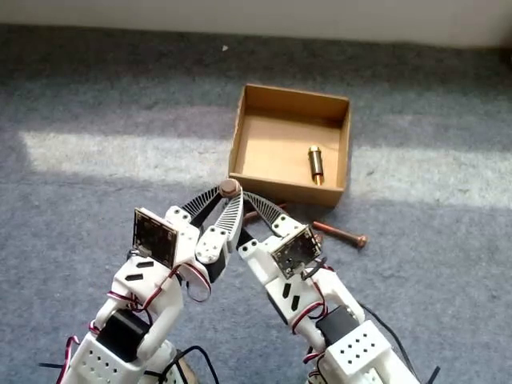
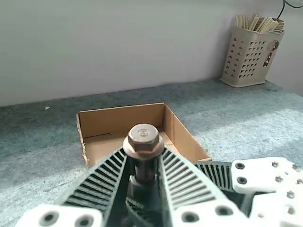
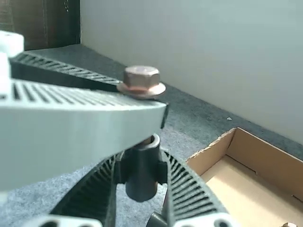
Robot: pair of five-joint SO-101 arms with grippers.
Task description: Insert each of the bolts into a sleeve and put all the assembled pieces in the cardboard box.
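While your left end effector (image 2: 144, 160) grips the bolt (image 2: 143, 137) under its head and your right end effector (image 3: 141, 165) clamps the sleeve (image 3: 141, 182) just below, both just outside the cardboard box (image 1: 288, 190), insertion looks under way: line them up and press down.

No text, number, label or sign can be read in any of the views. The walls of the cardboard box (image 1: 298, 192) are plain brown. Any stamp on the head of the bolt (image 2: 143, 136) is too blurred to tell, and any print on the circuit boards (image 1: 154, 237) at the arms' wrists is too small to make out.
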